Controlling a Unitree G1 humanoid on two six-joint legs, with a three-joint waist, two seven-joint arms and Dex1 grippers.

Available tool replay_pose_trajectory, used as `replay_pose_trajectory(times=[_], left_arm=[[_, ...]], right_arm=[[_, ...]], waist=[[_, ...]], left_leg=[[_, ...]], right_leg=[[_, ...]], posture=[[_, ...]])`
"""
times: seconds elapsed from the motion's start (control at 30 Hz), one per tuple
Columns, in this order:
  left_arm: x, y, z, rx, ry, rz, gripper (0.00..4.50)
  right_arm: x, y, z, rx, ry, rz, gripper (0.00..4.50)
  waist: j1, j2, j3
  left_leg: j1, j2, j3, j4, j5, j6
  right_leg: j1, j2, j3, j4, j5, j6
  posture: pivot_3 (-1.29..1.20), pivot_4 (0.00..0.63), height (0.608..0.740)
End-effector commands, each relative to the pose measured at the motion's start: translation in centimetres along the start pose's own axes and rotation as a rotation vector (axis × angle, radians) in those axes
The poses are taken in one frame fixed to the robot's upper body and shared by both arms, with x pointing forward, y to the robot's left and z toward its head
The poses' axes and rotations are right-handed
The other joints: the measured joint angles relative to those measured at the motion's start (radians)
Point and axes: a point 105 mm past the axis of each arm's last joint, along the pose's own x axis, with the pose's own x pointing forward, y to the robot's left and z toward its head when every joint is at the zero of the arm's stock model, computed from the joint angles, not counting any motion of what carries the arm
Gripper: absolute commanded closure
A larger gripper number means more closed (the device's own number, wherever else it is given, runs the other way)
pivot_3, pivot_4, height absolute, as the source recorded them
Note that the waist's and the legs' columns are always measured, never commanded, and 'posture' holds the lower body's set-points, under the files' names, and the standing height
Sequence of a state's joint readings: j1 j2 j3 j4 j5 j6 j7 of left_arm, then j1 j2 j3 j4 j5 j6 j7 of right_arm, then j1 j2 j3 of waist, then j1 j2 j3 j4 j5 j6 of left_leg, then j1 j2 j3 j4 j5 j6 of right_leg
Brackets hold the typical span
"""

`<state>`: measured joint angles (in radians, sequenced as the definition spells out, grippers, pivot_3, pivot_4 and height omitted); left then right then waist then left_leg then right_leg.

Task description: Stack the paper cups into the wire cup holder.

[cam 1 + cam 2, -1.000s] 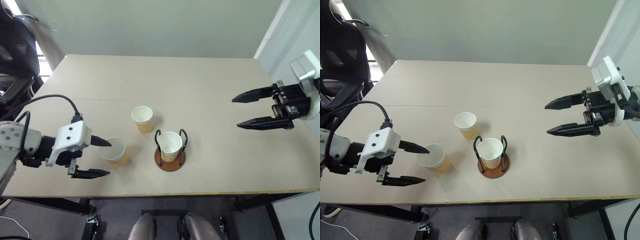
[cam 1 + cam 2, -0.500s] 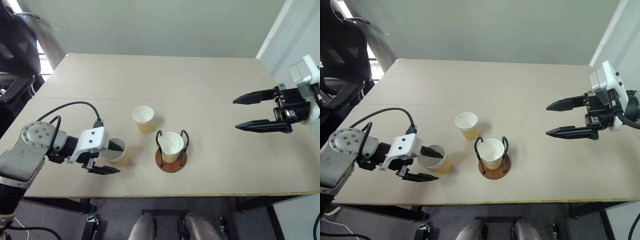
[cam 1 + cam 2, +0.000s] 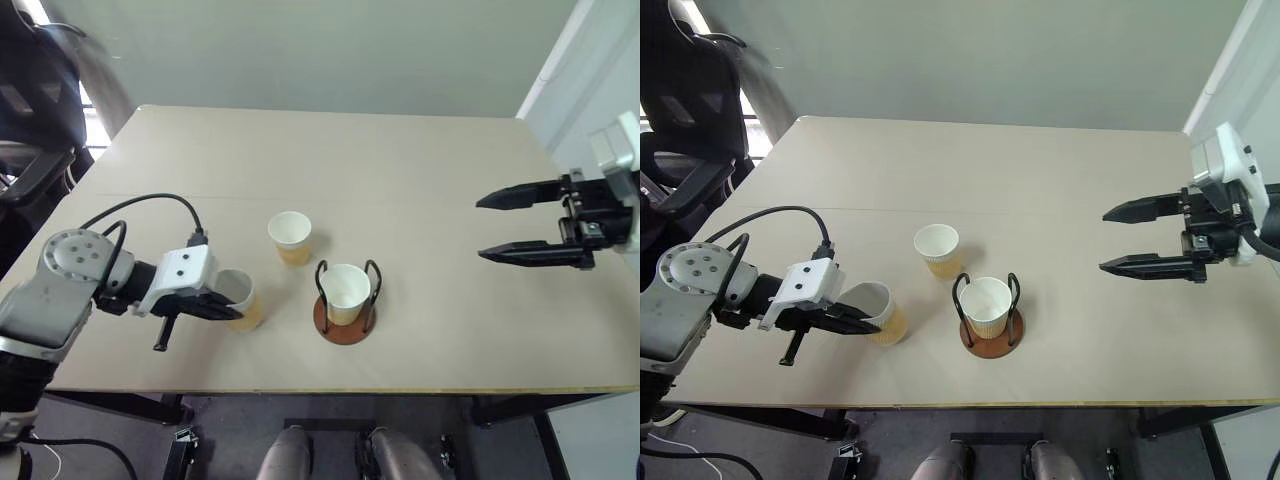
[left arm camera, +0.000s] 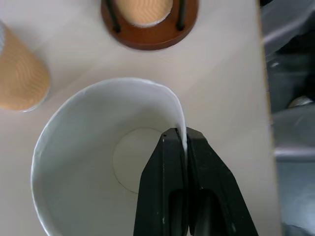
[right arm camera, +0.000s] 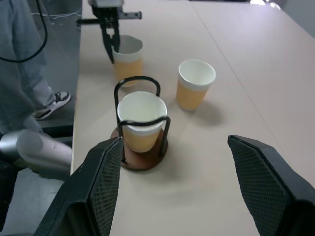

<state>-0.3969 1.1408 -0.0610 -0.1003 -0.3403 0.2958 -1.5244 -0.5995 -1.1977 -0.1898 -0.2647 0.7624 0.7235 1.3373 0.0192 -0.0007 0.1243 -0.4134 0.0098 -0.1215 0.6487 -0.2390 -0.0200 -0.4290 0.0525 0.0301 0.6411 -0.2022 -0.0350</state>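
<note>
With its fingers pinched together on the rim wall of a paper cup [image 4: 98, 162], the left gripper [image 4: 183, 142] has the grasp step in hand. Just beyond that cup stands the wire cup holder [image 3: 344, 300], one cup already inside; another cup [image 3: 289, 236] stands near. Next, I judge: lift and nest it there. Well apart, the right gripper [image 3: 525, 222] hangs spread wide, empty.

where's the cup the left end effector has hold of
In the left eye view that paper cup stands on the table's near left part, left of the wire cup holder, its rim pinched by the left end effector.
</note>
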Motion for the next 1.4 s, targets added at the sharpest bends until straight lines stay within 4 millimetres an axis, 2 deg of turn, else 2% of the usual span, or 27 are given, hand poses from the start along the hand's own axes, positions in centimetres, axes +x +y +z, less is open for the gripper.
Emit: replay_pose_trajectory(times=[0.03, 0.13, 0.27, 0.37, 0.6, 0.73, 0.87, 1.07, 1.4], left_arm=[[-1.1, 0.2, 2.2, 0.044, -0.032, -0.015, 4.49], [-3.0, 3.1, 6.7, 0.179, -0.131, 0.041, 4.49], [-3.7, 4.9, 10.5, 0.284, -0.207, 0.039, 4.49], [-3.0, 5.0, 13.6, 0.383, -0.253, -0.044, 4.49], [-0.4, 6.0, 17.1, 0.559, -0.277, -0.159, 4.49], [0.8, 5.7, 18.2, 0.625, -0.282, -0.225, 4.49], [2.2, 4.5, 18.7, 0.669, -0.297, -0.321, 4.49], [3.4, 3.8, 19.6, 0.711, -0.316, -0.391, 4.49], [5.2, 2.8, 18.4, 0.718, -0.275, -0.482, 4.49]], right_arm=[[-1.6, 0.9, 1.6, -0.033, -0.042, -0.015, 1.02], [-3.8, 2.0, 2.5, -0.013, -0.114, -0.064, 1.02], [-4.6, 3.4, 3.0, -0.002, -0.171, -0.102, 1.02], [-4.7, 4.3, 2.7, 0.01, -0.161, -0.146, 1.02], [-4.2, 4.7, 2.3, 0.013, -0.121, -0.221, 1.02], [-3.9, 4.9, 2.2, 0.007, -0.113, -0.241, 1.02], [-3.7, 5.2, 2.0, 0.007, -0.109, -0.254, 1.02], [-3.4, 5.6, 1.8, 0.006, -0.11, -0.276, 1.02], [-3.5, 6.2, 1.6, 0.008, -0.096, -0.312, 1.02]], waist=[[0.002, 0.0, 0.0], [0.021, -0.001, 0.0], [0.023, 0.002, -0.002], [0.022, 0.003, -0.001], [0.016, 0.004, 0.0], [0.017, 0.004, 0.0], [0.02, 0.004, 0.0], [0.025, 0.004, 0.0], [0.027, 0.005, 0.0]], left_leg=[[0.0, 0.0, 0.0, 0.0, 0.0, 0.0], [-0.002, -0.002, -0.003, 0.002, 0.001, 0.001], [-0.004, -0.004, -0.003, 0.006, 0.0, 0.004], [-0.003, -0.005, -0.004, 0.01, -0.001, 0.006], [-0.007, -0.01, -0.003, 0.017, -0.003, 0.012], [-0.01, -0.011, -0.003, 0.018, -0.004, 0.016], [-0.011, -0.012, -0.001, 0.02, -0.007, 0.021], [-0.014, -0.013, 0.001, 0.024, -0.01, 0.023], [-0.013, -0.014, 0.007, 0.033, -0.016, 0.032]], right_leg=[[0.0, 0.0, 0.0, 0.0, 0.0, 0.0], [0.0, 0.0, 0.0, 0.0, -0.001, 0.002], [0.002, -0.001, 0.001, -0.001, 0.001, 0.005], [0.006, -0.001, 0.001, -0.002, -0.001, 0.007], [0.007, -0.003, 0.004, -0.006, 0.001, 0.021], [0.007, -0.004, 0.006, -0.012, 0.004, 0.026], [0.007, -0.005, 0.008, -0.014, 0.004, 0.03], [0.007, -0.005, 0.009, -0.015, 0.002, 0.035], [0.01, -0.006, 0.019, -0.014, 0.003, 0.041]], posture=[[0.0, 0.15, 0.74], [0.0, 0.15, 0.74], [0.0, 0.15, 0.74], [0.0, 0.15, 0.74], [0.0, 0.15, 0.74], [0.0, 0.15, 0.74], [0.0, 0.15, 0.74], [0.0, 0.15, 0.74], [0.0, 0.15, 0.74]])
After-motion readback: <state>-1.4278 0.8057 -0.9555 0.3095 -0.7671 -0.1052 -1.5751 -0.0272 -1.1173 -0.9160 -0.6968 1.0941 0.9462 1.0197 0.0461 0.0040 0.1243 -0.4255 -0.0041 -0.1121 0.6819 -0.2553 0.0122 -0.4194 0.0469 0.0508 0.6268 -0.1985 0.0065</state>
